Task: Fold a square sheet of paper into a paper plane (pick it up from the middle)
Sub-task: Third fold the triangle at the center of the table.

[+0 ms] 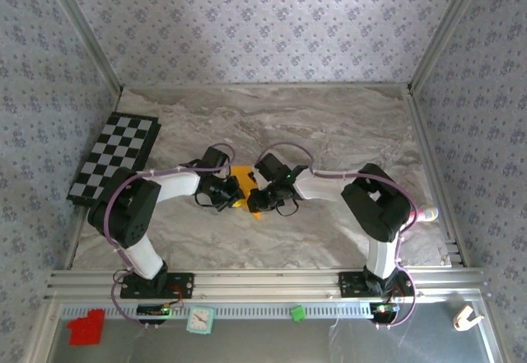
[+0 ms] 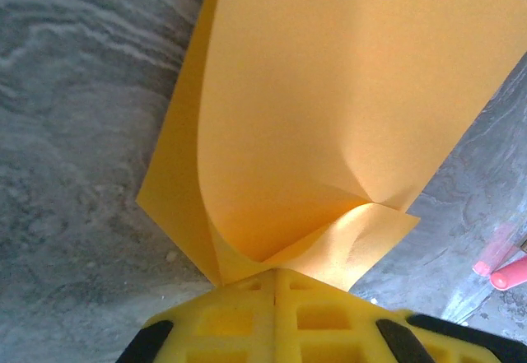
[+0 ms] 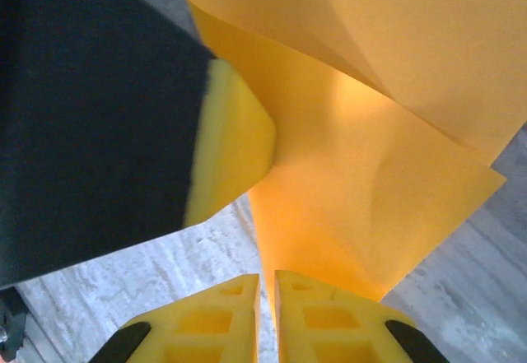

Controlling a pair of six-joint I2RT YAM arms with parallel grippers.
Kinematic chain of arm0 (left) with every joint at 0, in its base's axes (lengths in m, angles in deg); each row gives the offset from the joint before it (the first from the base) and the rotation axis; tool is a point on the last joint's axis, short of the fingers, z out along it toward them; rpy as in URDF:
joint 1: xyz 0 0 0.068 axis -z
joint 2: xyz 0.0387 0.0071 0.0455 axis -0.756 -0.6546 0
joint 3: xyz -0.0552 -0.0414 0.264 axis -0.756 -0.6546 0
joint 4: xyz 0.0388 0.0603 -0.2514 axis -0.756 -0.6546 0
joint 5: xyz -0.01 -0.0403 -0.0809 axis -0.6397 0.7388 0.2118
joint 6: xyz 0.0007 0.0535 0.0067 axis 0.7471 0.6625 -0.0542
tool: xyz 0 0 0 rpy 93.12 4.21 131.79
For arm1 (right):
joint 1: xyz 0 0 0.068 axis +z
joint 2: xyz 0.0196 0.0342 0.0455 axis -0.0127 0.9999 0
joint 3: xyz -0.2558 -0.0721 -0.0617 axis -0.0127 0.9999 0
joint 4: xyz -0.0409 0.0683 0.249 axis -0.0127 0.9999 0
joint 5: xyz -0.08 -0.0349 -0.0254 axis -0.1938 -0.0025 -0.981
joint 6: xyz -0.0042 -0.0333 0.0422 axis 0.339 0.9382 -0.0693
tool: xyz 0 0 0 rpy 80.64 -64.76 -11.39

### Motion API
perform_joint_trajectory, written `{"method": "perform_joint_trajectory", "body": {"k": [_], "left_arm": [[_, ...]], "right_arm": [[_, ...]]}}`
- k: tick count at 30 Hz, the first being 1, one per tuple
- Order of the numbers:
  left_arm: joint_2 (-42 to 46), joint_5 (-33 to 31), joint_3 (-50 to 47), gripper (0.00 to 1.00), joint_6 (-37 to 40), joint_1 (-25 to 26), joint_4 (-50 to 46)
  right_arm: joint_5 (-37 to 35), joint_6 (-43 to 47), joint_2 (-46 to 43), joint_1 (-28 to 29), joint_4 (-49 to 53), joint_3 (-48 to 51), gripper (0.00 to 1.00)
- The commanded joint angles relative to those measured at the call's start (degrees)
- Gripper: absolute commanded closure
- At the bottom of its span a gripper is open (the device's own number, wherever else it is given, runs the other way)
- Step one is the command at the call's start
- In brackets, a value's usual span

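Observation:
The square sheet of paper point(image 1: 241, 174) is orange and hangs curled above the marble table, between the two arms at the middle. In the left wrist view the sheet point(image 2: 329, 91) bends over itself, and a lower corner is pinched in my left gripper point(image 2: 276, 276), whose yellow fingers are pressed together. My right gripper point(image 3: 267, 285) holds a narrow slit with the sheet's lower edge point(image 3: 346, 198) running down into it. The left gripper's yellow finger point(image 3: 235, 145) touches the sheet from the left there. From above, the left gripper point(image 1: 234, 192) and right gripper point(image 1: 257, 200) stand close together.
A black-and-white checkered mat point(image 1: 115, 159) lies at the left wall. A pink object point(image 1: 428, 213) lies at the right edge, also seen as point(image 2: 510, 272). On the front rail sit a red block point(image 1: 86, 328), a small clock point(image 1: 200, 320) and a green cube point(image 1: 297, 313).

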Motion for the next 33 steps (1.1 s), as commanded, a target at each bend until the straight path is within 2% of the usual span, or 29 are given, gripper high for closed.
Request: {"method": "perform_joint_trajectory", "body": {"k": [1,10,33], "left_arm": [[-2.45,-4.47,-1.06,0.94,-0.35,0.28,-5.00],[-3.02,-4.73,-0.91,0.93,-0.39,0.27,-5.78],[-2.96,-4.52,-0.80,0.93,0.32,0.29,-6.47]], "right_arm": [[-1.78,2.63,-3.52,1.14,2.16,-0.38,0.87],[-3.13,3.28,-0.67,3.65,4.31,-1.58,0.87],[-8.02,2.49,1.57,3.14,7.69,-2.44,0.88]]}}
